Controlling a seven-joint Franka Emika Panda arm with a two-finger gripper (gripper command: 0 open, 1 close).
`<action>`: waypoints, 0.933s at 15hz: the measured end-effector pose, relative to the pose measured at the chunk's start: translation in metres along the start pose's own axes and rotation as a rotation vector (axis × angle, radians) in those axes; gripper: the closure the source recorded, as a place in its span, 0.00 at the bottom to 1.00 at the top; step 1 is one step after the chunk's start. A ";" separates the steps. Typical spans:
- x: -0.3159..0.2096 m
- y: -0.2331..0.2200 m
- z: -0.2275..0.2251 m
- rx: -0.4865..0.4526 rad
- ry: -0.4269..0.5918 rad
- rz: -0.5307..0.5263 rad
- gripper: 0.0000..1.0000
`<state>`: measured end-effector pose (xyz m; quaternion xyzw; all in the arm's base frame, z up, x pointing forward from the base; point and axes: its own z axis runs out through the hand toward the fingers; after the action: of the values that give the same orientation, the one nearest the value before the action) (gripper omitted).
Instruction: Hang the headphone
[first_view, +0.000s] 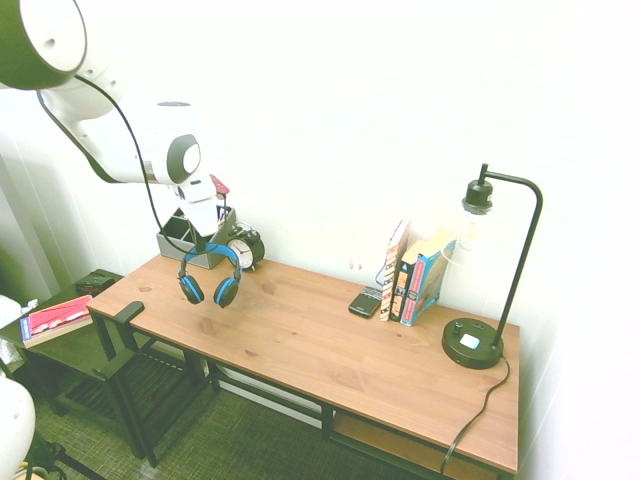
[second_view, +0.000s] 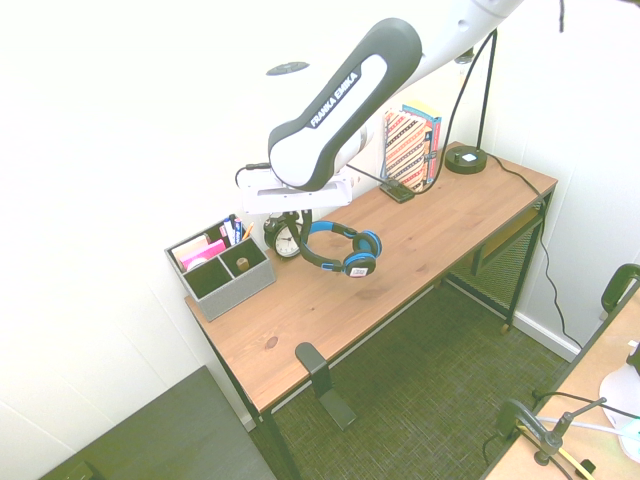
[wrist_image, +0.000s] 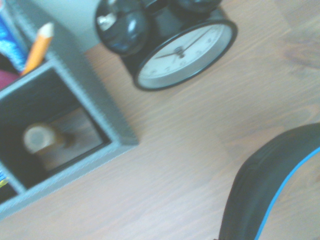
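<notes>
The tool (first_view: 208, 243) is clamped on the headphone (first_view: 209, 275), hanging above the tabletop (first_view: 300, 340). The grey organizer (second_view: 222, 272) holds pens, pink notes and a small cylinder (wrist_image: 37, 138).

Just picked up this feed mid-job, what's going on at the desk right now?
The white arm's gripper is shut on the blue headband of the headphone, which hangs clear of the wooden desk with its ear cups dangling. It is beside the gray organizer and the black alarm clock at the desk's end. A black hook clamped on the desk's edge is bare, so hanging is not yet done.
</notes>
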<state>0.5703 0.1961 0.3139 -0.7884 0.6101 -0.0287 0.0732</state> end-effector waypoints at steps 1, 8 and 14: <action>-0.021 0.007 -0.007 0.004 -0.002 -0.051 1.00; -0.212 0.068 0.056 -0.083 0.120 -0.521 1.00; -0.267 0.119 0.077 -0.159 0.132 -0.636 1.00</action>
<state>0.3985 0.4313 0.2319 -0.9390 0.3374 -0.0532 -0.0408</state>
